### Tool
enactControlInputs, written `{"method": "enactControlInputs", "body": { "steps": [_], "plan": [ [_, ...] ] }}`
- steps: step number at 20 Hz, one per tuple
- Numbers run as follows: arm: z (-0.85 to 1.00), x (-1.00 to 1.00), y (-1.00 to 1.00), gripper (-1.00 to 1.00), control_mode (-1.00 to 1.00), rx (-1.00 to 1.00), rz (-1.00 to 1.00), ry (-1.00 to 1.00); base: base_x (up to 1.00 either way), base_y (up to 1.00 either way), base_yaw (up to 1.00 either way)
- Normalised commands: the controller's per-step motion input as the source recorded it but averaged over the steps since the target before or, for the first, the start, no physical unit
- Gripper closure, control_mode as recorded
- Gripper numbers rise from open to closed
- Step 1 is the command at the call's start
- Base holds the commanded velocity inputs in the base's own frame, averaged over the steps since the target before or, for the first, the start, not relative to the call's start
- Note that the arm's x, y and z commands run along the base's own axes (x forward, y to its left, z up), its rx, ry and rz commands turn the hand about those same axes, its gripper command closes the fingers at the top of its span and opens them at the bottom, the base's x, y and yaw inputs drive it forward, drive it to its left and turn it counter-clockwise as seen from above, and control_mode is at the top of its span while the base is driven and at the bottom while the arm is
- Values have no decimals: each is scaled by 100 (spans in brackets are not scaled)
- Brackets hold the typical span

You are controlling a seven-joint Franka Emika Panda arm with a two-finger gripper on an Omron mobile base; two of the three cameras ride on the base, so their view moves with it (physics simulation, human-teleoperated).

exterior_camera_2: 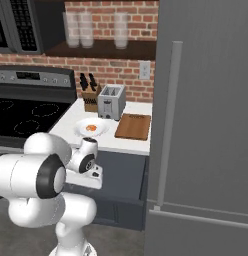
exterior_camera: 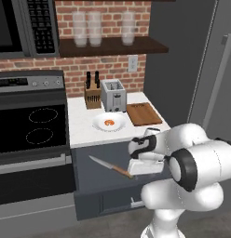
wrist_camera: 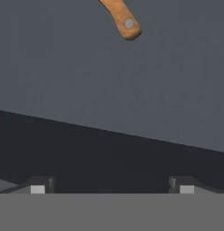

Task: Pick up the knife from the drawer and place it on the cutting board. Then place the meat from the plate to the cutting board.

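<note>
Left base view, read from left to right: a black glass-top stove (exterior_camera: pixel 31 123) comes first, then the wide, shallow dark grey drawer (exterior_camera: pixel 108 186), pulled out below the white counter (exterior_camera: pixel 80 125), with the long kitchen knife of silver pointed blade and brown wooden handle (exterior_camera: pixel 110 166) lying slantwise on its floor, tip toward the stove and handle toward the arm. Just right of the handle end hangs the white two-finger gripper (exterior_camera: pixel 144 168), its hand over the drawer, and the hand view shows the two dark finger tips set wide apart with nothing between them, the brown handle end lying ahead of them and off centre. The step in hand looks to be the reach for the knife; it would go best if the hand slid further toward the stove until the handle sits midway between the fingers, turned so the fingers close across the handle's width, not along it, and then lowered without scraping the drawer floor. On the counter behind stand a wooden block of black-handled knives (exterior_camera: pixel 92 93), a silver toaster (exterior_camera: pixel 112 95), the round white shallow plate (exterior_camera: pixel 110 122) carrying the small orange-red lump of meat (exterior_camera: pixel 108 123), and, rightmost, the rectangular reddish-brown wooden cutting board (exterior_camera: pixel 143 114), bare. No brand, label or legible writing can be made out; the stove's panel marks are too small to read.
</note>
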Motion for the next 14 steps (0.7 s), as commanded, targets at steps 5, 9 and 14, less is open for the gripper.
{"method": "enactControlInputs", "body": {
  "steps": [5,9,14],
  "plan": [
    [0,-100,0,-100,-100,1,0,11,0,0,0],
    [0,-100,0,-100,-100,0,0,16,0,0,0],
    [4,-79,0,-100,-100,0,0,10,0,0,0]
  ]
}}
